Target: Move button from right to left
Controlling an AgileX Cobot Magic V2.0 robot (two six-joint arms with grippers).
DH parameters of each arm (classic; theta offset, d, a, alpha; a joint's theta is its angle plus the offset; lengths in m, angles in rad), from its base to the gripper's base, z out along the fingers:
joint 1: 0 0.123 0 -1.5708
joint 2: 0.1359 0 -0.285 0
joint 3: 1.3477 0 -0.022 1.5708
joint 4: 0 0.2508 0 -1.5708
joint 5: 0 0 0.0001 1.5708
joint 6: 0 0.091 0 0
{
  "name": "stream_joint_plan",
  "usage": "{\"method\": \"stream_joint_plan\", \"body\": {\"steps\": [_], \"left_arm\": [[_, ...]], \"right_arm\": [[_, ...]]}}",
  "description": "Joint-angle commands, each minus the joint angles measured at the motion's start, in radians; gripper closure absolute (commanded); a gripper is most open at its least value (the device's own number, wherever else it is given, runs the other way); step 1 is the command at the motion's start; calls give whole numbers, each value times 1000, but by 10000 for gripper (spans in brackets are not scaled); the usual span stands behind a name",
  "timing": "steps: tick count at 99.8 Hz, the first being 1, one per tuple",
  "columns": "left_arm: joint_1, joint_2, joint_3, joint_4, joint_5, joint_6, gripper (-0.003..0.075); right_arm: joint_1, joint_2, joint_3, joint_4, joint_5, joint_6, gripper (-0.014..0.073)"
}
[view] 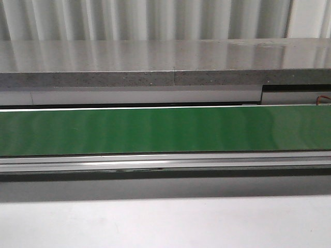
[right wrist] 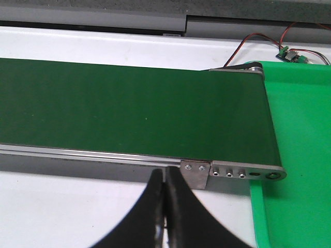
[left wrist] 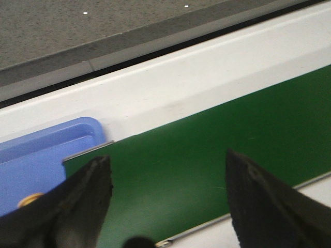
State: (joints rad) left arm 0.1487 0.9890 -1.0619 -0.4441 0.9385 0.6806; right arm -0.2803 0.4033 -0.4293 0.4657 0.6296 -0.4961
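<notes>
Left gripper (left wrist: 168,201) gapes over the green belt (left wrist: 217,150), ready to catch; right gripper (right wrist: 165,206) is pinched closed on nothing (button in the blue tray).

Belt (view: 155,129) dark green — one tray (left wrist: 31,160) pale blue, the other tray (right wrist: 300,129) bright green — fingers (left wrist: 77,206) black.

yellow-capped button (left wrist: 31,199) in blue tray (left wrist: 46,155)
</notes>
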Motion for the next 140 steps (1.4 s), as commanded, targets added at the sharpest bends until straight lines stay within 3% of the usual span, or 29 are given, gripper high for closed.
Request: {"method": "stream_joint_plan", "body": {"steps": [1, 26, 42, 103, 140], "left_arm": [[-44, -89, 53, -58, -71, -14, 313], [-82, -341, 277, -65, -163, -29, 515], [-82, -482, 367, -65, -195, -33, 741], [-82, -557, 403, -65, -191, -33, 740], [-102, -557, 407, -65, -259, -33, 740]], "right_arm": [[-1, 4, -25, 26, -57, -5, 661], [-1, 4, -25, 26, -57, -5, 661], [-1, 4, -25, 26, -57, -5, 661], [-1, 4, -25, 26, -57, -5, 661], [-1, 4, -25, 26, -57, -5, 661]]}}
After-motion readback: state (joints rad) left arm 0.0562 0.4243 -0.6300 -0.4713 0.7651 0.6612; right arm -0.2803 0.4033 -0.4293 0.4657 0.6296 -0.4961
